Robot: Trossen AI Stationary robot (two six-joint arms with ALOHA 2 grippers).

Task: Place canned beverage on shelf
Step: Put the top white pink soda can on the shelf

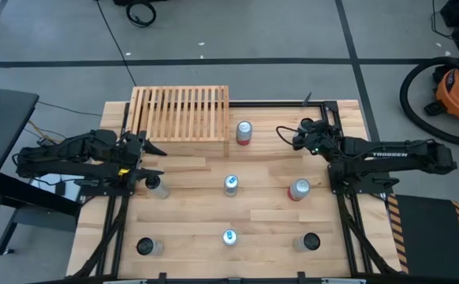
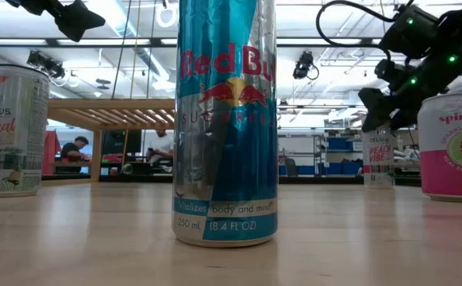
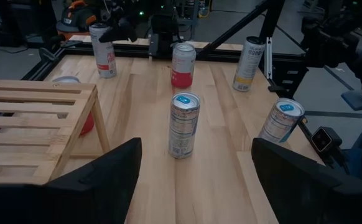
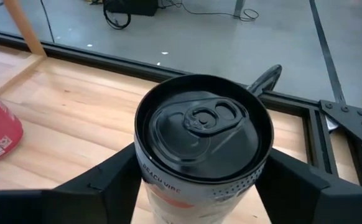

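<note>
Low view, closest in: a tall blue-and-silver Red Bull can (image 2: 225, 119) stands upright on the plank table (image 2: 96, 246) and fills the middle of the frame. A white Celsius can (image 2: 13, 131) stands farther back at the left edge, and a pink Spindrift can (image 2: 453, 147) at the right edge.

Past the Spindrift can, the right gripper (image 2: 386, 107) hangs over a Peach Vibe can (image 4: 203, 134). Its own wrist camera shows a dark finger (image 4: 106, 180) pressed against each flank of this black-topped can, so the claw is clamped on it. The can stands upright on the table.

Taking the overhead picture as a clock face with twelve at the far edge, this grip sits at about two o'clock, near the table's far right side. A red-and-silver can (image 1: 244, 132) stands at twelve, just beside the right end of the shelf (image 1: 180, 114). The shelf itself lies at eleven o'clock against the far edge, and its slatted top carries no can.

The left gripper (image 1: 152, 160) waits at nine o'clock, near the shelf's front left corner, with its claw spread apart and nothing between the fingers. A small can (image 1: 157, 187) stands just beside it.

Farthest off, beyond the table, people (image 2: 76, 149) sit in the room.
</note>
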